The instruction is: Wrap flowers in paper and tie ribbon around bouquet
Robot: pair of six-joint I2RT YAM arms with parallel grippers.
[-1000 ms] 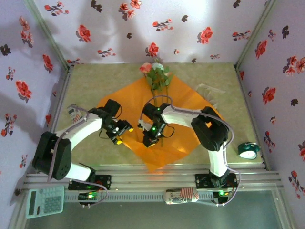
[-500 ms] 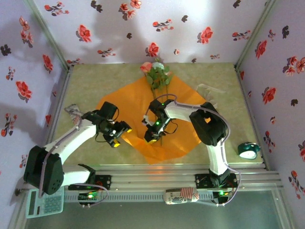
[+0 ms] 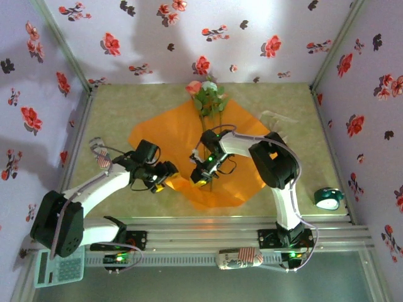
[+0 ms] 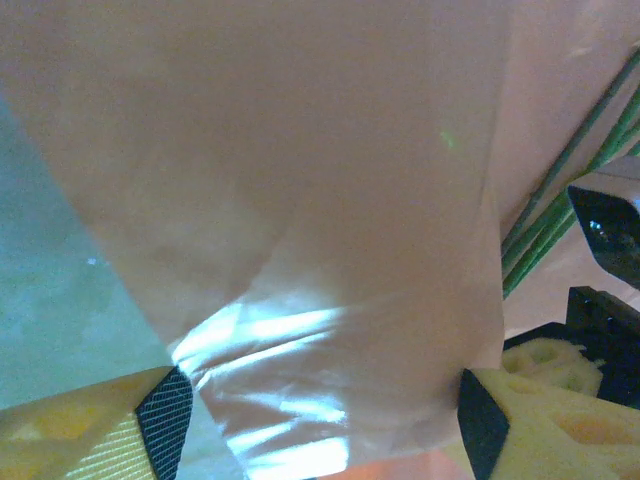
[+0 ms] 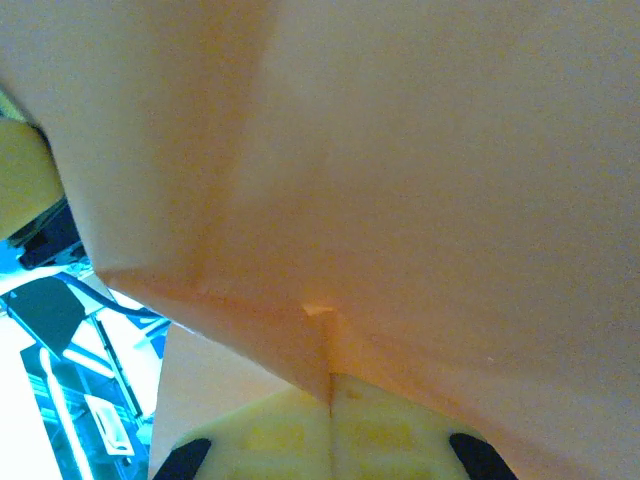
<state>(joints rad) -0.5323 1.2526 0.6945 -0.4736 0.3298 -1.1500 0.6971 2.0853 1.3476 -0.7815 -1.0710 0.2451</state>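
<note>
The orange paper [image 3: 170, 135] lies spread on the table, its near part lifted and folded. The flowers [image 3: 206, 94] rest along its middle, blooms at the far corner and green stems [image 4: 560, 200] running toward me. My right gripper [image 3: 200, 179] is over the stems, shut on a fold of the paper [image 5: 400, 180], which is pinched between its closed yellow fingers [image 5: 330, 395]. My left gripper [image 3: 162, 184] is at the paper's left near edge. It is open, and a flap of the paper [image 4: 300, 200] hangs between its wide-apart fingers [image 4: 320, 420]. The whitish ribbon [image 3: 275, 117] lies right of the paper.
A green clock [image 3: 328, 199] stands at the table's right near corner. A calculator [image 3: 60, 267] and a patterned can [image 3: 239, 258] sit by the arm bases. Flower-print walls close in the table on three sides.
My right gripper has drawn the paper's near corner up and away from me, so the sheet looks shorter. My left arm swung out and its gripper stayed at the paper's left edge.
</note>
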